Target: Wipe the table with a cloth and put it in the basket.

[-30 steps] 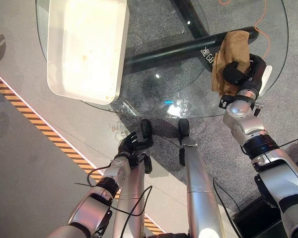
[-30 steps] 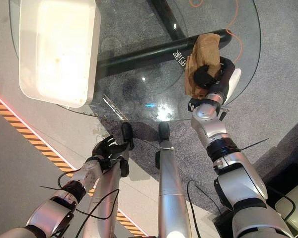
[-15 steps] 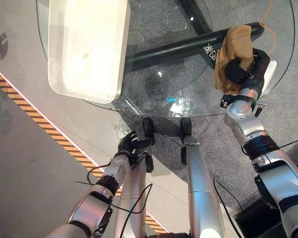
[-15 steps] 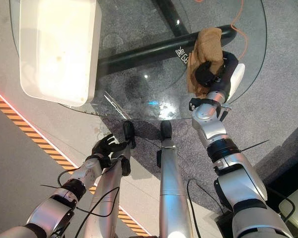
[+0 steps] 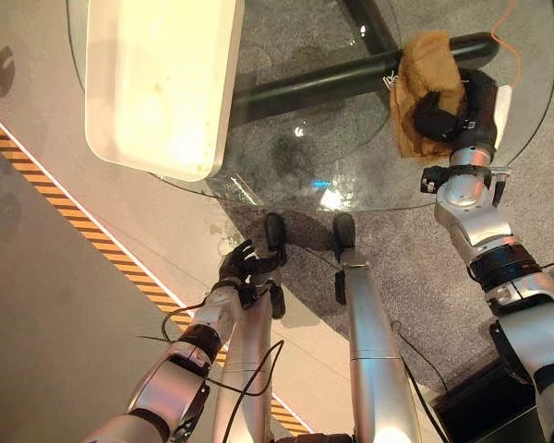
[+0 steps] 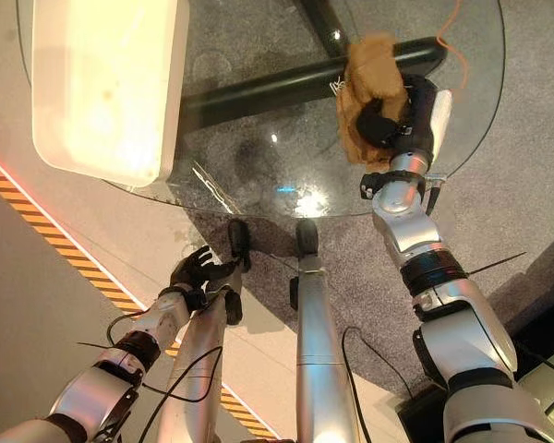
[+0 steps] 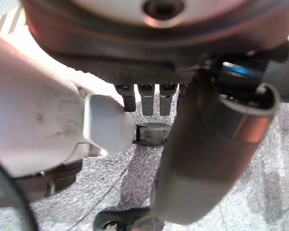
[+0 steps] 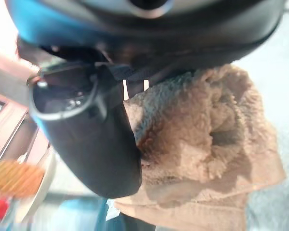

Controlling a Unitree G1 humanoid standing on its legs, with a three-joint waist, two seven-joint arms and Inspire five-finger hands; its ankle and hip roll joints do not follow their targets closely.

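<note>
— Grey carpet is seen through a round glass desk [image 5: 286, 175] carried on black tubular legs; a striped orange-and-black line runs along the floor at the robot's left. What is noted on the desk?

— A long white rectangular plastic basket [image 5: 162, 78] is set on the left part of the glass. On the right part, near the rim, a crumpled tan terry cloth [image 5: 423, 101] is laid on the surface.

— And the right hand?

— The right hand [image 5: 462, 106] is placed on top of the cloth, with dark fingers curled over and into the fabric; in the right wrist view the pile is seen bunched against the fingers [image 8: 86, 139]. The cloth is judged to be clamped and pressed to the glass.

— The left hand?

— The left hand [image 5: 238, 269] is held low, below the desk's near edge, with fingers loosely bent and nothing in them. It is judged idle.

— How far along is the task taken to be?

— The pick-up stage is judged to be in hand. Smudges and bright glints are noted on the glass toward the near middle [image 5: 328, 194]; whether they are dirt or reflections cannot be told. The basket lies well apart from the cloth, across the desk, so the carry and the drop are both left to be done.
</note>
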